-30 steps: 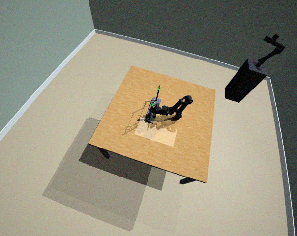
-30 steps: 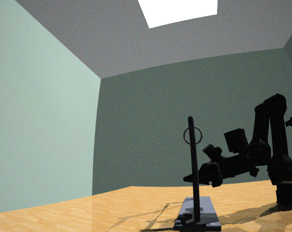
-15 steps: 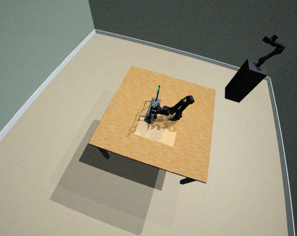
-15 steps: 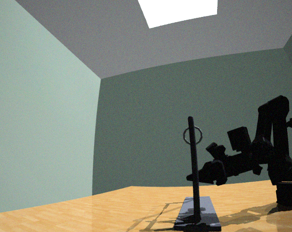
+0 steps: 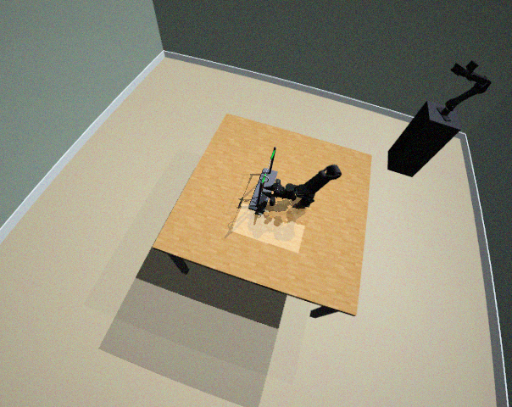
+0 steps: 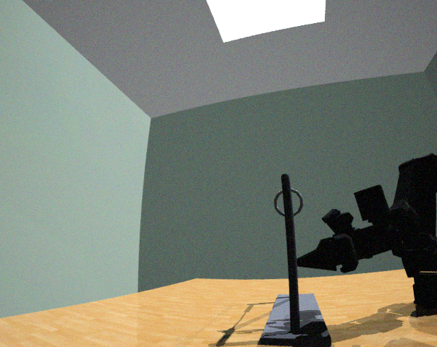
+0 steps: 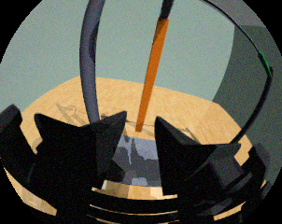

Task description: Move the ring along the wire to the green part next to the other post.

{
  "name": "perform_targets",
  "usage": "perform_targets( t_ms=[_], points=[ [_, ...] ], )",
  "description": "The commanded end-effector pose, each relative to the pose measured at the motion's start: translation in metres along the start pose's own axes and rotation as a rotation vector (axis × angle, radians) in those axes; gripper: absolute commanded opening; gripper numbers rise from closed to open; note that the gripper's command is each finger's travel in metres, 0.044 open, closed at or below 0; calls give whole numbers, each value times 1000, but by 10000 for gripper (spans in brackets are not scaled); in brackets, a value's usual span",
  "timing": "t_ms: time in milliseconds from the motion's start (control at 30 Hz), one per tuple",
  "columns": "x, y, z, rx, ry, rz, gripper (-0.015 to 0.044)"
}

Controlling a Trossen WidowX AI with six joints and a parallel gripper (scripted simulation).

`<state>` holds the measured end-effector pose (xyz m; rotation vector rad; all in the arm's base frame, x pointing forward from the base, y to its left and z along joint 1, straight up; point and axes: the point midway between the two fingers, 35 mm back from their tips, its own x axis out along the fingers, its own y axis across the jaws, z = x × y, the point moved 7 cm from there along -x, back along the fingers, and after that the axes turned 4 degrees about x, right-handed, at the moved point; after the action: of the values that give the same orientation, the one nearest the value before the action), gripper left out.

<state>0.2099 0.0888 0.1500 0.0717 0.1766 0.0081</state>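
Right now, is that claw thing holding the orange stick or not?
Claw: open, holding nothing. The orange handle hangs free beyond the gap between its fingers.

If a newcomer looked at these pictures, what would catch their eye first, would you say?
Probably the orange handle in the wrist view, hanging free just beyond the open gripper, apart from both fingertips. Next, the grey ring high around the dark post in the exterior view. Then the black arm mid-table in the top view.
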Motion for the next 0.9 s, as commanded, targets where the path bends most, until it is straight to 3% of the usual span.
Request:
perform_targets(
  t_ms=[0, 733, 867],
  points=[
    [-8, -2, -2, 5, 0, -6, 160],
    [-8, -2, -2, 5, 0, -6, 160],
    [-22, 0, -1, 1, 2, 0, 265]
  ],
)
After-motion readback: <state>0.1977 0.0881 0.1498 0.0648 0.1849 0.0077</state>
